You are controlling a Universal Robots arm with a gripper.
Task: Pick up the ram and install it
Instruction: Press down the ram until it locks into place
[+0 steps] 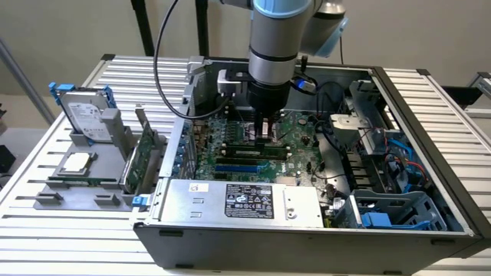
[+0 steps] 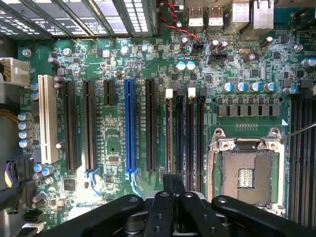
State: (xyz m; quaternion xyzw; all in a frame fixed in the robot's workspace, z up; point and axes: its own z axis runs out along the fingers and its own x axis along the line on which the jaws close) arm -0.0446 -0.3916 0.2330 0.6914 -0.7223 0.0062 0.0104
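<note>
Ram (image 1: 257, 152): thin green stick with dark chips, lying lengthwise among the black memory slots (image 1: 253, 145) on the motherboard (image 1: 303, 123), inside the open computer case (image 1: 429, 115); looks seated in a slot, though cannot tell how fully. Gripper (image 1: 265, 133) straight down on the arm, just behind the ram toward the back of the case, tip close above the board. Contact between gripper and ram not clear from the exterior view. Crowded surroundings: blue slot (image 1: 241, 168) just in front of the ram, grey power supply (image 1: 238, 201) along the near edge, black cables (image 1: 326, 123) looping on the exterior view's right, drive cage with blue parts (image 1: 391, 210) in the near right corner. Outside the case, on the exterior view's left, a grey fixture (image 1: 46, 198) carrying a hard drive (image 1: 84, 115) upright and a tall green expansion card (image 1: 142, 155) on edge. Wrist view adds the detail at the tip: gripper (image 2: 174, 183) with fingers (image 2: 168, 183) pressed together, nothing visibly between them, poised over the near end of the memory slots (image 2: 190, 133); one slot holding a paler strip seen edge-on, likely the ram (image 2: 169, 133). Also there: white-latched slot ends, long blue slot (image 2: 129, 126), white slot (image 2: 48, 118), bare CPU socket (image 2: 245, 173) beside the memory slots.
</note>
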